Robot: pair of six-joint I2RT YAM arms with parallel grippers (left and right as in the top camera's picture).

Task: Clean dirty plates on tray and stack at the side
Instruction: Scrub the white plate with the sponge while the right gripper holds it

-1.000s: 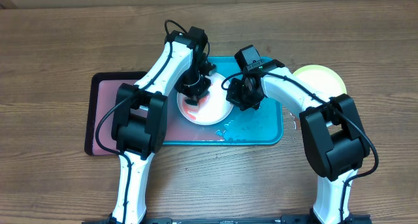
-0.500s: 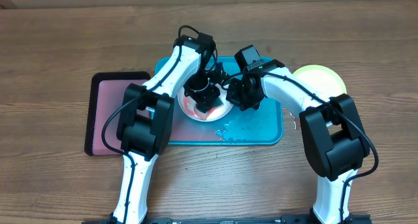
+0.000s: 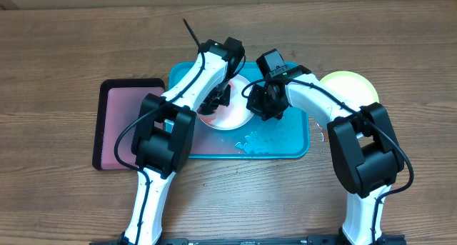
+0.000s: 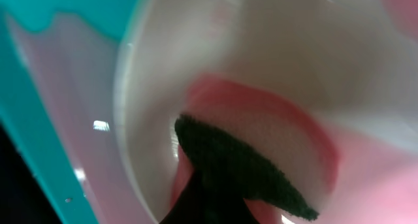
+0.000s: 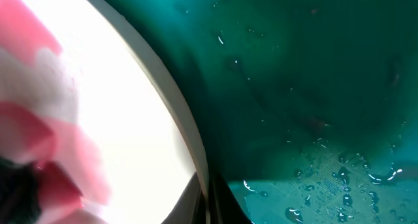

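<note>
The white plate (image 3: 235,116) lies on the turquoise tray (image 3: 293,141), with red-orange smears at its left side. My left gripper (image 3: 216,98) is shut on a sponge with a dark green side and presses it onto the smeared plate (image 4: 261,41). My right gripper (image 3: 258,102) is shut on the plate's right rim, and the rim shows between its fingers (image 5: 209,201) in the right wrist view. The lime green plate (image 3: 351,88) lies on the table right of the tray. The light blue plate is out of view.
A black-rimmed pinkish tray (image 3: 118,127) lies left of the turquoise tray. Water drops (image 3: 253,140) lie on the tray's front part, also in the right wrist view (image 5: 339,178). Both arms cross over the tray's middle.
My left gripper has swept the sponge across the white plate, to the right and then back up-left. The left arm's elbow has shifted right. The right gripper has stayed on the rim.
</note>
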